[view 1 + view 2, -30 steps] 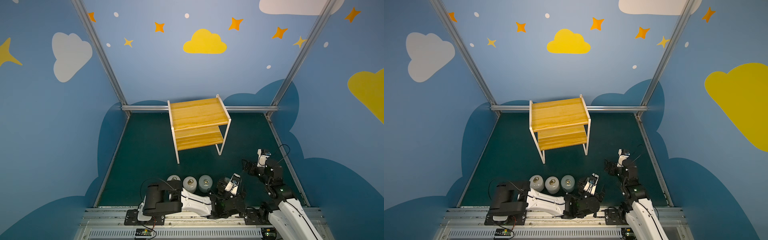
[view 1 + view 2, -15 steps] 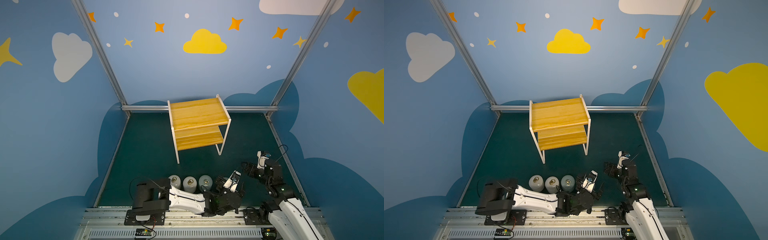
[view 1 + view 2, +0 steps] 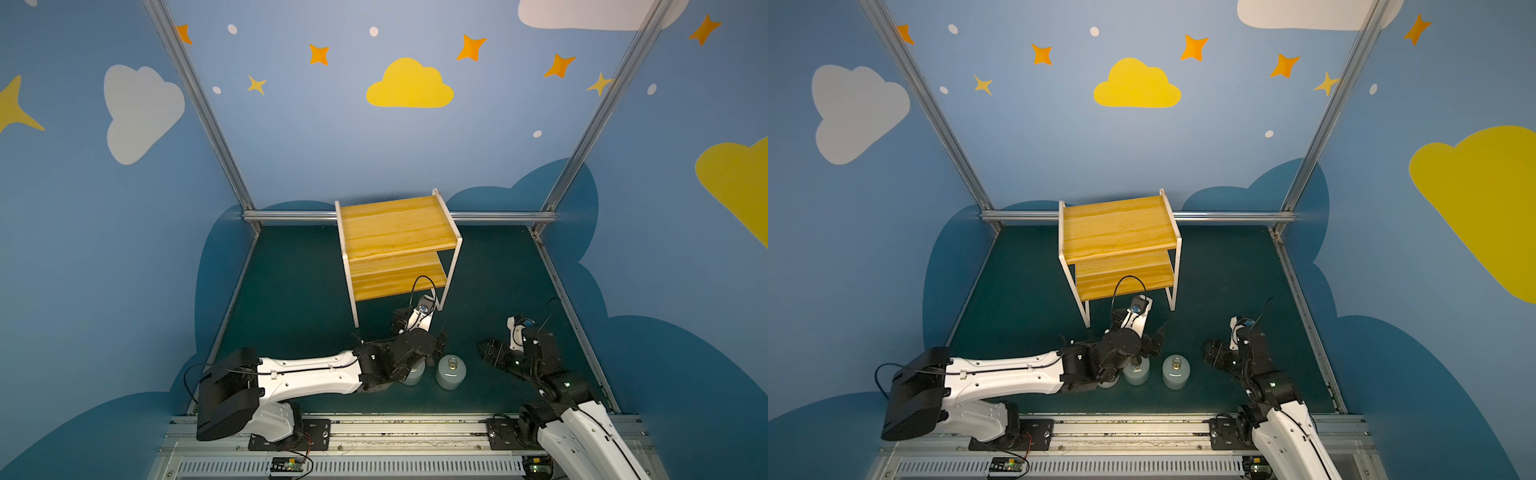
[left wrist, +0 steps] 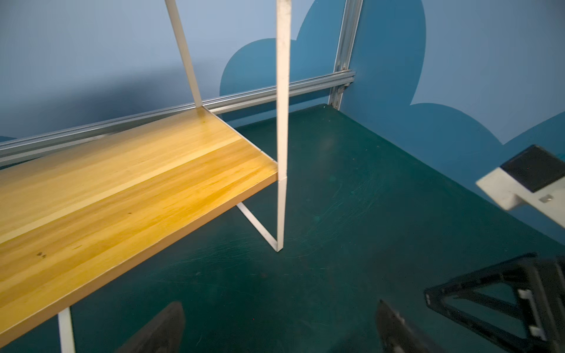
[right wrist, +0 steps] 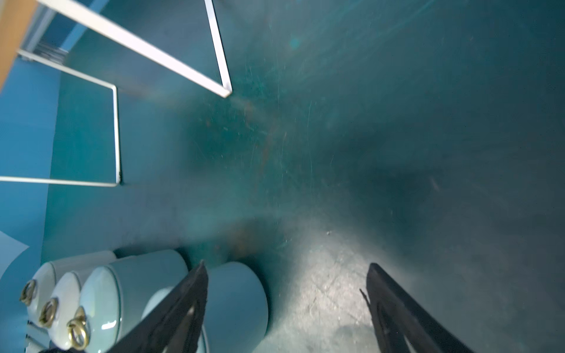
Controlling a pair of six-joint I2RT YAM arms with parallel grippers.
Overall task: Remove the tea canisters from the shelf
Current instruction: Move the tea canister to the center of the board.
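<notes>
Arms low over table (image 3: pixel 291 291); left pincer (image 4: pixel 278 305), right pincer (image 5: pixel 287 266) both spread.
Left arm stretched toward one shelf (image 3: pixel 395 232); right bent beside four tea canisters (image 5: pixel 146 275).

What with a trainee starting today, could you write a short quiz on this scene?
1. True or false: the shelf is bare on both levels.
2. How many canisters show in the right wrist view? A two, B four, C six.
3. Fill in: the left pincer holds ____.
Key: 1 true; 2 B; 3 nothing.
</notes>
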